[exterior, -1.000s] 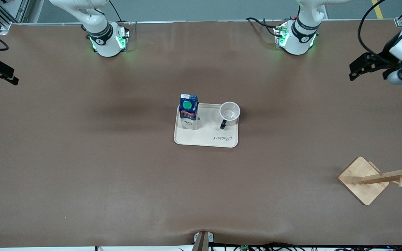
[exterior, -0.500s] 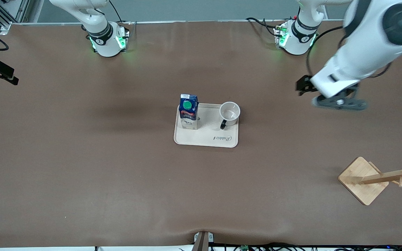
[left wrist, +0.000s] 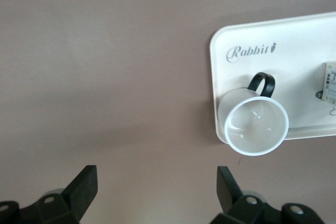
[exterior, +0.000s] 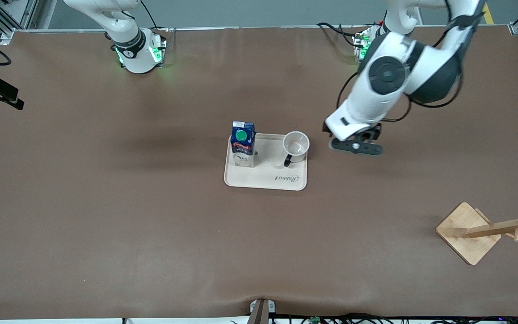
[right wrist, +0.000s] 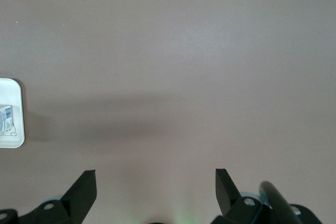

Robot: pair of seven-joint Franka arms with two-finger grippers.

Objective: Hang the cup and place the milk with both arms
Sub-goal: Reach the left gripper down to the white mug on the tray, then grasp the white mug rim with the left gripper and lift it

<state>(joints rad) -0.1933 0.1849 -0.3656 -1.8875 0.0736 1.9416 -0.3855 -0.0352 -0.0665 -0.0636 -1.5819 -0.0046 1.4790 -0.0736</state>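
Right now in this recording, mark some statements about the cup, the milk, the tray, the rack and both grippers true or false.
1. The cup stands on the tray. True.
2. The milk lies on its side. False: it stands upright on the tray.
3. The left gripper is shut on the cup. False: its fingers are open, over bare table beside the tray at the cup's end.
4. The wooden rack holds no cup. True.
5. The right gripper holds the milk. False: it is open and empty over bare table.
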